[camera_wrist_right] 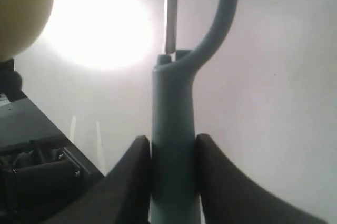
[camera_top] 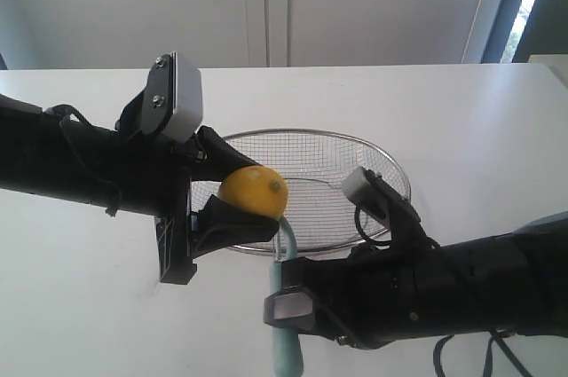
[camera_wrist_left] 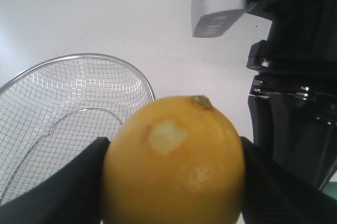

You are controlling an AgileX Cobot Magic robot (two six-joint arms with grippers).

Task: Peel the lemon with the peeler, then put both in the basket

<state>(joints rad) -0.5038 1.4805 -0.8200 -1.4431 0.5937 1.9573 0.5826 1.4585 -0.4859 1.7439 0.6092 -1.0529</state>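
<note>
My left pincer (camera_top: 238,192) is closed across the widest part of the small round bright-yellow lemon (camera_top: 254,191). It holds the fruit in the air over the near rim of the wide, shallow silver wire-mesh basket (camera_top: 390,167), which sits on the white counter (camera_top: 470,120). The left wrist view shows one small pale shaved patch (camera_wrist_left: 167,135) near the stem end, and the rest of the skin is intact. I judge the peeling has barely started.

My right pincer (camera_wrist_right: 172,147) is clamped on the handle of the slim teal-green plastic peeler (camera_wrist_right: 172,103). Its hooked head points up and sits just under the lemon.

I expect the lemon to be firm but smooth and rounded, so blade drag could roll it between the pads. Gripping it across the middle looks right. The peeler should be light and stiff, though its narrow handle may pivot in the grip, so I'd keep the strokes shallow.
</note>
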